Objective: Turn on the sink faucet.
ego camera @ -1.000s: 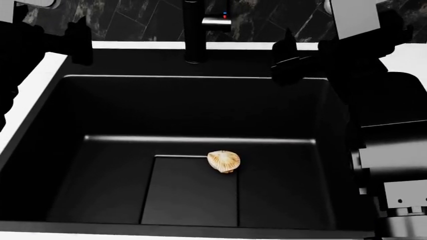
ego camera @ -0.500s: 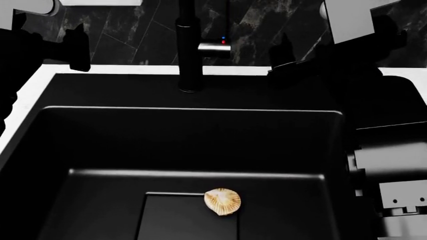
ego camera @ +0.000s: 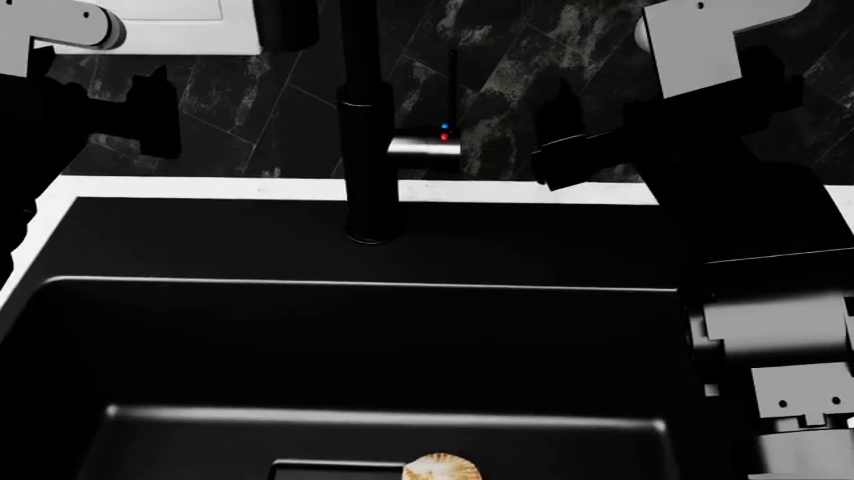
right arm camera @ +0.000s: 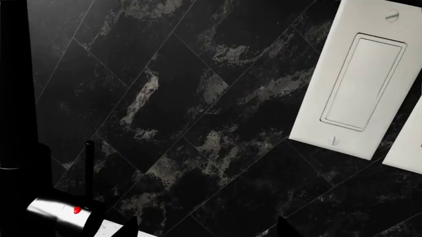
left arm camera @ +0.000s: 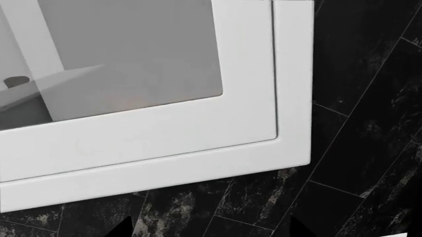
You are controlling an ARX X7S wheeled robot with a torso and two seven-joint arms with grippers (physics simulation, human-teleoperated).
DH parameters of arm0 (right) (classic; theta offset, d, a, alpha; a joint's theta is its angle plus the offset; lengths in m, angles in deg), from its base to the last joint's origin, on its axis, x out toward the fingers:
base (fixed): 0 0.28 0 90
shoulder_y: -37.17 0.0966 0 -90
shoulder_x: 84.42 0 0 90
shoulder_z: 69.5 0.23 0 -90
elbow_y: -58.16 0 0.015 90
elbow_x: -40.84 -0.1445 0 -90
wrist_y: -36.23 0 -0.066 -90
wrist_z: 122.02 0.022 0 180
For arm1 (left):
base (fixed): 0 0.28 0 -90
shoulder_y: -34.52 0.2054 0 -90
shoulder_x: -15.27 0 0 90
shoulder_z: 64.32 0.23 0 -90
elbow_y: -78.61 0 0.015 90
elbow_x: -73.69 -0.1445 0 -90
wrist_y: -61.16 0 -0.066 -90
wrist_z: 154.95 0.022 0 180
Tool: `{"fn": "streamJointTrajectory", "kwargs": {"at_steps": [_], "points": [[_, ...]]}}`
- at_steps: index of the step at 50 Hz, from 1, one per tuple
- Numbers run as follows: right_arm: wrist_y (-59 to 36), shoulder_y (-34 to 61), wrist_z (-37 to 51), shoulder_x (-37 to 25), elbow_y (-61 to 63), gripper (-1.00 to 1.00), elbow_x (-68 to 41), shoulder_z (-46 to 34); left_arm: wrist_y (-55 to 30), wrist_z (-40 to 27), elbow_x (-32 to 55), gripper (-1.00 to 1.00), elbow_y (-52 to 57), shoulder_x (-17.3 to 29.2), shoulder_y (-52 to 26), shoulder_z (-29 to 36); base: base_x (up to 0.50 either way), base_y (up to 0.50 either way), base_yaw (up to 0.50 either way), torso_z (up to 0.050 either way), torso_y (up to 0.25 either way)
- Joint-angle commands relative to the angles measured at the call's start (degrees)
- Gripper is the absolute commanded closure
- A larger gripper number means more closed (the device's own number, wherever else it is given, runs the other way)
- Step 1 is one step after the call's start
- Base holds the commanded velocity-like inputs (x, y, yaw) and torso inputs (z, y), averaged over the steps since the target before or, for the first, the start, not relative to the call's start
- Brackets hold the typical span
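The sink faucet [ego camera: 367, 150] is a tall black column on the back ledge of the sink [ego camera: 400, 288]. Its short metal lever [ego camera: 424, 149] points right, with a blue and a red dot above it. My right gripper [ego camera: 554, 135] is open and empty, at lever height to the lever's right and apart from it. In the right wrist view the gripper [right arm camera: 205, 231] faces the tiled wall, with the faucet column [right arm camera: 17, 173] and lever [right arm camera: 56, 213] off to one side. My left gripper [ego camera: 154, 110] is open and empty, far left of the faucet. In its wrist view the gripper [left arm camera: 209, 232] faces the wall.
A tan scallop shell [ego camera: 441, 468] lies on the basin floor at the view's bottom edge. A white countertop strip [ego camera: 200, 187] runs behind the sink under black marble tiles. A white window frame [left arm camera: 197, 158] and a white wall switch plate [right arm camera: 356, 84] are on the wall.
The head view has tilted upward: sink, faucet and shell have slid down the picture and more wall shows. Both grippers stay about where they were in the view.
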Motion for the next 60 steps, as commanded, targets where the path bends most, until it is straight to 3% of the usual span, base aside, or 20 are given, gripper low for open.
{"fn": "streamJointTrajectory", "kwargs": {"at_steps": [1,18,32,44,51,56,60], "points": [[0.9,-0.1,-0.6,0.4,-0.4,-1.00,-0.3,-0.3,0.0,0.3,0.2,-1.00,-0.2,0.2,0.2,0.0,0.11,0.00,0.00,0.000,0.000],[1.9,-0.4,-0.6,0.8,-1.3,-1.00,-0.6,-0.3,-0.7,0.2,0.5,-1.00,1.1,0.4,0.9,0.0,0.20,0.00,0.00,0.000,0.000],[2.5,2.2,-3.0,5.4,-5.9,-1.00,-1.6,-1.5,0.2,0.3,0.8,-1.00,0.3,0.4,1.4,-0.2,0.01,0.00,0.00,0.000,0.000],[9.9,7.4,-4.5,12.4,-20.7,-1.00,-0.5,-3.4,0.0,0.2,1.4,-1.00,1.5,0.7,2.6,-0.5,0.00,0.00,0.00,0.000,0.000],[19.5,13.4,-5.2,16.2,-38.7,-1.00,0.5,-3.1,0.4,0.4,1.6,-1.00,2.0,1.0,2.6,-0.8,0.00,0.00,0.00,0.000,0.000],[18.6,13.9,-3.8,17.1,-38.7,-1.00,2.1,-1.6,2.0,1.5,2.6,-1.00,7.6,2.5,5.3,-1.4,0.00,0.00,0.00,0.000,0.000],[18.0,14.2,-2.6,17.7,-38.8,-1.00,3.5,-0.3,-3.8,1.5,3.8,-1.00,17.1,3.6,8.2,-1.1,0.00,0.00,0.00,0.000,0.000]]}}
